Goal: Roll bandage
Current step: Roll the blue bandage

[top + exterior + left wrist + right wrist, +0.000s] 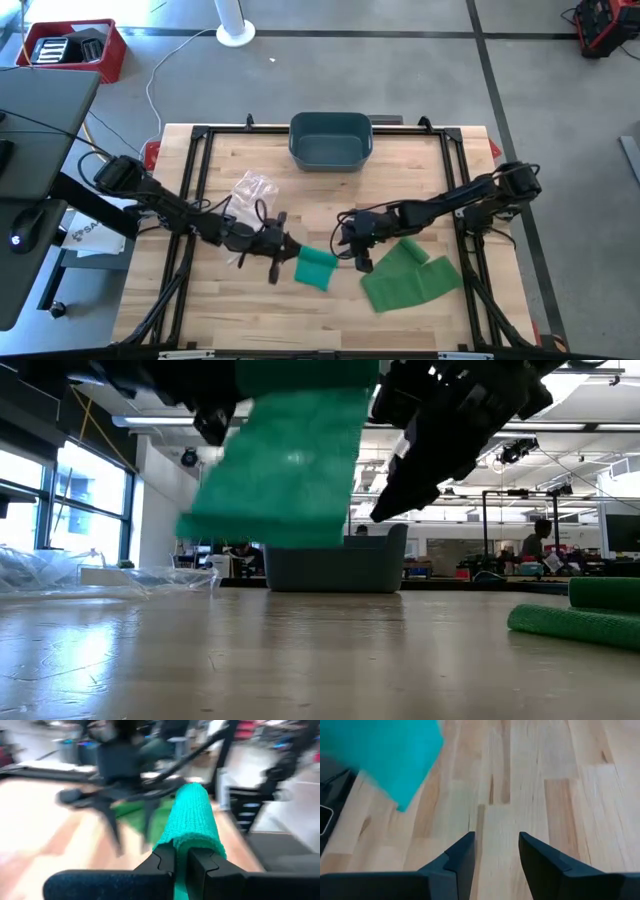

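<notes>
Two dark robot arms meet over the front half of a pale wooden bench (pixel 240 310), seen from above. The left gripper (pixel 283 250) is clamped shut on one end of a teal bandage (pixel 316 268), which hangs lifted above the bench near the middle of the front edge. The right gripper (pixel 358 252) is just beside the bandage's other side with its fingers parted and nothing between them; the right wrist view shows only bare wood in the gap.

The rolling looks only partly done. In the left wrist view the bandage (pixel 192 817) is curved into a loose tube running away from the closed fingers, but from table height it (pixel 285 460) hangs as a broad, flat sheet — so a good length appears still unrolled. Tightening the roll and setting it down seem to remain.

The bandage is soft, stretchy-looking knit with a fine ribbed weave. A second, greener cloth (pixel 410 275) lies crumpled and folded toward the front right corner, partly rolled at one edge (whether it belongs to the task is unclear). Crinkled clear plastic wrapping (pixel 252 188) lies left of centre, and a smooth, rounded grey-blue tub (pixel 330 140) sits at the middle of the back edge.
</notes>
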`<action>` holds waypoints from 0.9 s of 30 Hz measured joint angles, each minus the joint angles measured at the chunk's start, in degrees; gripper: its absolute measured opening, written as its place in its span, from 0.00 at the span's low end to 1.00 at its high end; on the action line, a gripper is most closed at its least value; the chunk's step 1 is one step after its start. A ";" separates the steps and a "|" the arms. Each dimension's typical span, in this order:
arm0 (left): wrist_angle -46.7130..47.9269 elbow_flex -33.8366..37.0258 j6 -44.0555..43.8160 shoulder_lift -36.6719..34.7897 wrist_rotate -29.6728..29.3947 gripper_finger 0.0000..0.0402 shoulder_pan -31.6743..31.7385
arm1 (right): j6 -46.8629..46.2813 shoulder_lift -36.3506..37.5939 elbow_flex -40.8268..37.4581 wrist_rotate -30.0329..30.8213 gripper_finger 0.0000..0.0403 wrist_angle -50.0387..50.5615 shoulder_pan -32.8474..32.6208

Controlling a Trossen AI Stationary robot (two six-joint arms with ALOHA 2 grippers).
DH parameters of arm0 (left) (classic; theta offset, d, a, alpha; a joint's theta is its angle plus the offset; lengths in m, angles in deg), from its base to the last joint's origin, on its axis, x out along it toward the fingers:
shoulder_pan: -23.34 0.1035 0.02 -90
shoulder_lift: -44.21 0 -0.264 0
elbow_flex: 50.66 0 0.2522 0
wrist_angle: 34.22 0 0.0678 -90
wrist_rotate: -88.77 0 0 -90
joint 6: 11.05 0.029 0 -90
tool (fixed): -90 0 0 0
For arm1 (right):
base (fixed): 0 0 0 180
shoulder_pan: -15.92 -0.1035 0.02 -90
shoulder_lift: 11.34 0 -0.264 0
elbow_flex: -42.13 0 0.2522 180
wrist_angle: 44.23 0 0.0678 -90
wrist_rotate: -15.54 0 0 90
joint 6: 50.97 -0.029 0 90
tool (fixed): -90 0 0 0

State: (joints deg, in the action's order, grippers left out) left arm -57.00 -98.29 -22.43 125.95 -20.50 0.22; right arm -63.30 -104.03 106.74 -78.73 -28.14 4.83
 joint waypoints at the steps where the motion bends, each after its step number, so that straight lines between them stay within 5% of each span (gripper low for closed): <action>1: 1.51 0.02 -0.01 0.00 -1.96 0.02 0.67 | -0.93 0.63 0.00 0.26 0.35 1.79 0.00; 5: 6.86 0.39 -0.01 1.11 -9.99 0.02 3.90 | -4.61 2.17 0.00 5.22 0.35 10.45 -0.01; 9: 5.87 2.41 -0.01 3.57 -11.65 0.02 8.40 | -4.91 1.85 0.00 4.77 0.35 13.36 0.23; 19: -5.67 8.46 1.99 9.55 -11.32 0.02 18.19 | 1.26 0.94 0.08 1.93 0.35 -2.97 2.02; 27: -10.74 13.44 -1.35 11.69 -11.25 0.02 22.05 | 4.72 -10.05 4.99 -4.86 0.34 -11.70 7.41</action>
State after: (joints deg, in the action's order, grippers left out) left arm -67.73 -84.85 -23.78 137.64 -31.75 22.27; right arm -58.58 -114.07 111.74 -83.59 -39.84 12.24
